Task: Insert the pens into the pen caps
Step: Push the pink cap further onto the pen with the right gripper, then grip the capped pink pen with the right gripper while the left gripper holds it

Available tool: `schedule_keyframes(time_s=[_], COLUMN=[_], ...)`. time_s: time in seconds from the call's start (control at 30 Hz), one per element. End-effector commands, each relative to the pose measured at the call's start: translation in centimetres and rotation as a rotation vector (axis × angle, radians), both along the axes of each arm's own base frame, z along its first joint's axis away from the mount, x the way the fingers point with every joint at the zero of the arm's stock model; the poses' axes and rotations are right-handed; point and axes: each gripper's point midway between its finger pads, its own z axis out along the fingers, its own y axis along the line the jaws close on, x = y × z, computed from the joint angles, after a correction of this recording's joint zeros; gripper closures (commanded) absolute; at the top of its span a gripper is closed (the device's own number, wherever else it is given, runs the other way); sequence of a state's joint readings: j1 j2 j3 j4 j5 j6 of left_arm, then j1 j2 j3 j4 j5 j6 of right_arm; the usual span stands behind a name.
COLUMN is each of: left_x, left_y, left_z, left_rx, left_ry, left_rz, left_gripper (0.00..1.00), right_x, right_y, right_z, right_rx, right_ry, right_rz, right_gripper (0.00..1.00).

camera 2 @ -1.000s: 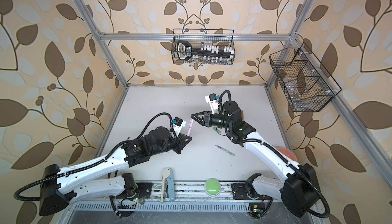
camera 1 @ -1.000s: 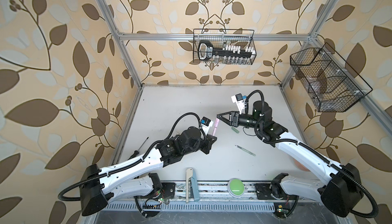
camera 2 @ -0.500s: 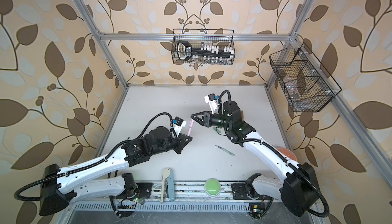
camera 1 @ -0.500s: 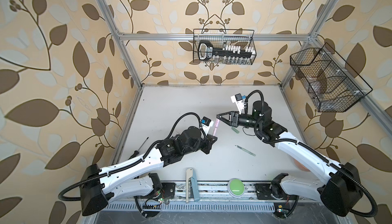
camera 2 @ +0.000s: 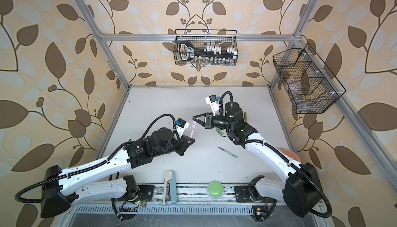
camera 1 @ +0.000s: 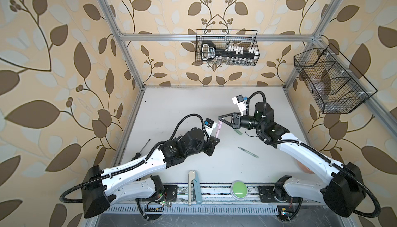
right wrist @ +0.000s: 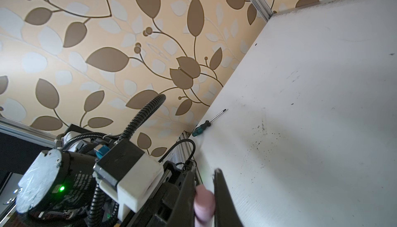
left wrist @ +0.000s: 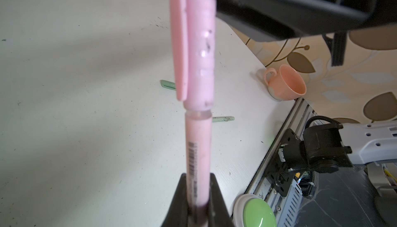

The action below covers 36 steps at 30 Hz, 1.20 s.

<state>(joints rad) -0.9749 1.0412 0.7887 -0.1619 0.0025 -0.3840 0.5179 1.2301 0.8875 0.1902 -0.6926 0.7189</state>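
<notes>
Your right gripper [camera 1: 220, 118] has just clamped shut on the pink cap [left wrist: 199, 49], mid-air above mid-tabletop [camera 1: 182, 107]. The left gripper [left wrist: 197, 176] grips the pink pen [left wrist: 197, 146]. The cap looks nearly seated, so press straight along the pen, then release.

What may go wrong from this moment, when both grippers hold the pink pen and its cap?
1. A clear ring of the pink pen shows below the pink cap, so the cap may not be fully seated; if the right gripper lets go now, it might come loose.
2. The left gripper grips only the pen's uncapped end; a push out of line could tilt the pen or make it slip in the jaws.
</notes>
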Motion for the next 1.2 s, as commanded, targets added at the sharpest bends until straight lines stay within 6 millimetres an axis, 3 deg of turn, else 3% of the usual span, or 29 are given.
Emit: schedule_keyframes(time_s=[0.0,0.33,0.6,0.8,1.03,1.17], left_x=[1.2,2.8,4.2,4.7,6.6,6.8], left_y=[-0.4,0.1,-0.1,0.1,2.4,2.8], left_z=[5.3,12.7,16.5,18.0,18.2,18.7], left_rx=[-0.093,-0.200,-0.266,-0.309,-0.265,-0.299], left_ry=[-0.134,-0.386,-0.489,-0.526,-0.549,-0.559], left_rz=[0.023,0.027,-0.005,0.004,0.091,0.085], left_gripper=[1.00,1.00,1.00,1.00,1.00,1.00], right_x=[-0.5,-2.1,-3.7,-4.5,-5.3,-5.4], right_y=[0.5,0.3,0.4,0.8,0.4,0.8], right_z=[-0.5,-3.5,-5.1,-6.7,-9.1,-9.7], right_rx=[0.002,0.028,-0.007,-0.031,-0.077,-0.056], right_ry=[0.007,0.104,0.135,0.164,0.194,0.220], right_rz=[0.039,0.063,0.070,0.069,0.043,0.051], right_gripper=[0.98,1.00,1.00,1.00,1.00,1.00])
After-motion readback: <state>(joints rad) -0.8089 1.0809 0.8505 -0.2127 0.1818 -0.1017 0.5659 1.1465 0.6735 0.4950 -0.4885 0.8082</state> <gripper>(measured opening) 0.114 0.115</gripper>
